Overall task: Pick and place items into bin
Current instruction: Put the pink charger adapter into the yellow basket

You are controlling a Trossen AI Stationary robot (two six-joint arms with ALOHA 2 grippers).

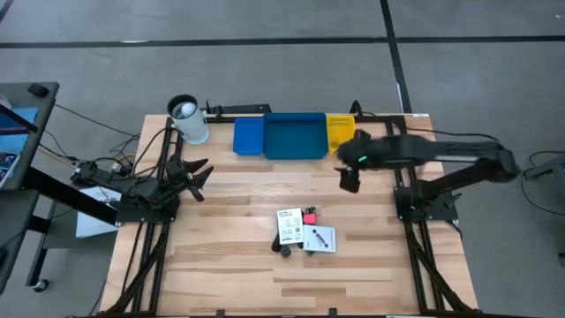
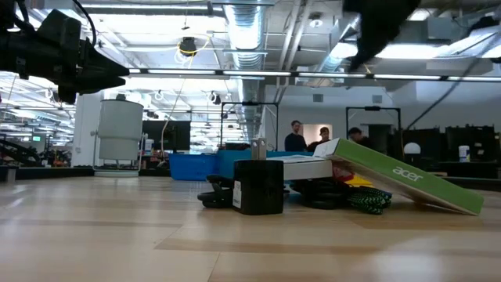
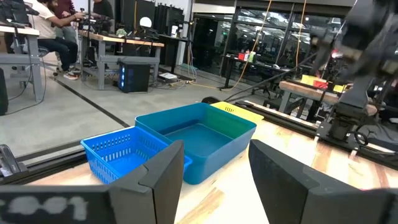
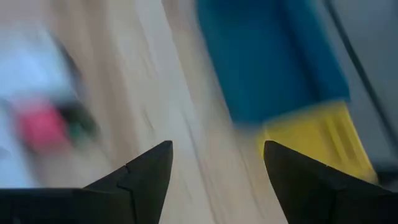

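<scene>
High view shows the wooden counter with both arms over it, the row of trays along its far edge and the items heaped near its middle. The right arm reaches in from the right, and the right gripper hangs just near of the yellow tray, fingers apart and empty; the right wrist view confirms the gap between them. The left gripper waits at the left side, beside the white cup, fingers also apart and holding nothing.

The wide blue tray sits in the centre of the row, with the small blue tray touching its left side and the yellow one on its right. All three look bare inside as far as I can tell.

The items lie well apart from the trays, toward the near side: white printed packets lie touching one another, a small red block touches their far edge, and a small black piece sits at their near corner. Low view shows cables tangled under a tilted packet.

The main risk, I judge, is the clutter. Fingers closing on one piece could snag a cable or drag a neighbouring packet, and a flat packet may slip out because it lies tilted on the items beneath.
</scene>
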